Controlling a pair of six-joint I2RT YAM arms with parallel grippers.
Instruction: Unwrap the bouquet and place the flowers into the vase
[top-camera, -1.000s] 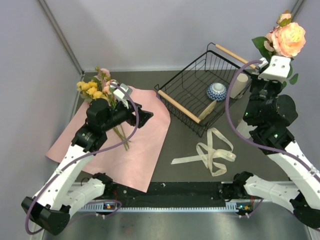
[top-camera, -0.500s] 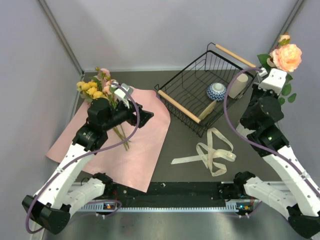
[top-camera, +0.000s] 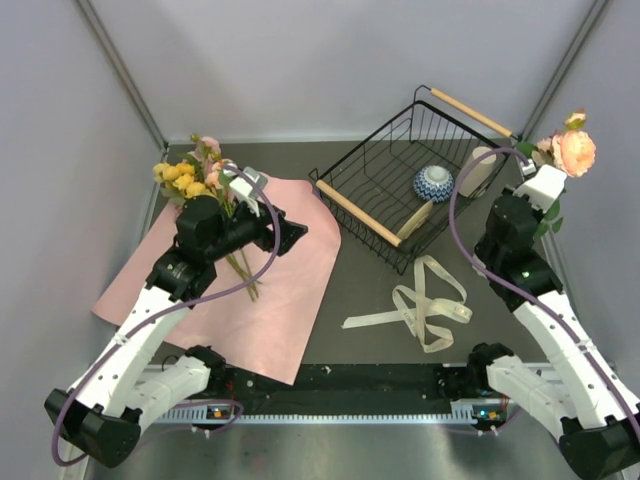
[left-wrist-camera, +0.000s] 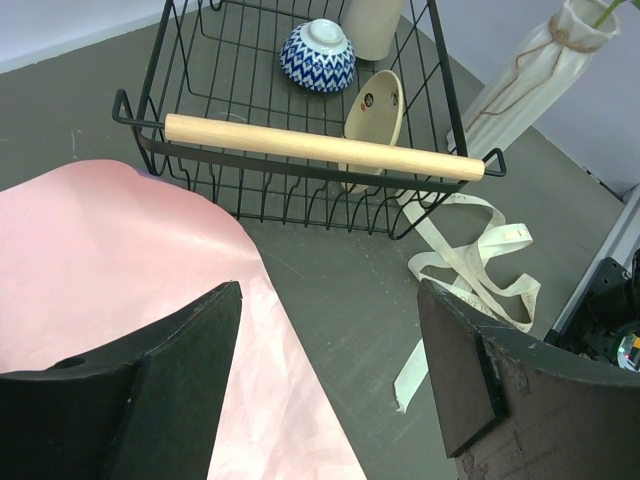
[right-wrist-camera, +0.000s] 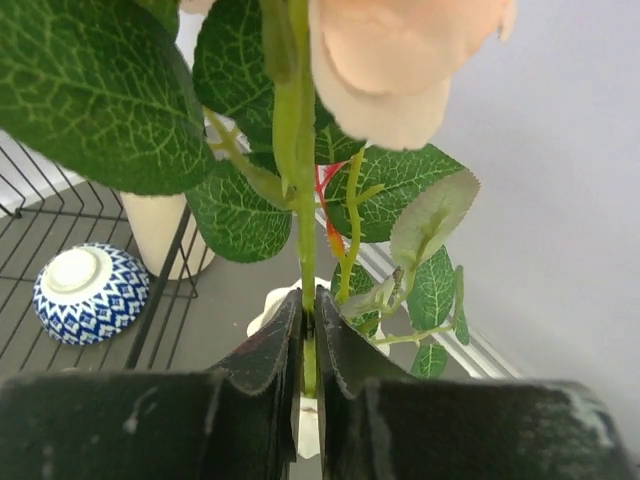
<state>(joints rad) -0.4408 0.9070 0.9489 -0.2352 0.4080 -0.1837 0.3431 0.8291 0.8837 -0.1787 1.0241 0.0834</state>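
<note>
My right gripper is pressed together on the green stem of a peach rose, pinching it low, below the leaves, so the bloom rides upright above the fingers. I hold it at the far right of the table, right of the wire basket. In the right wrist view a white wavy rim shows straight under the fingertips. I take that for the vase, and the stem's lower end seems to run down into its mouth, though I cannot tell how deep it sits. A low grip like this makes sense, as it lets the stem point into a narrow opening.

My left gripper is spread wide and holds nothing. It hovers over the pink wrapping paper, which lies flat on the left. The ribbon lies loose near the middle — so the unwrapping looks done. The other flowers lie at the far left edge of the paper with their stems pointing near, partly under my left arm — within reach for the next pick.

The blue-and-white bowl and the cream cup sit in the basket, just beside the vase, so I would let go only with the stem well inside.
</note>
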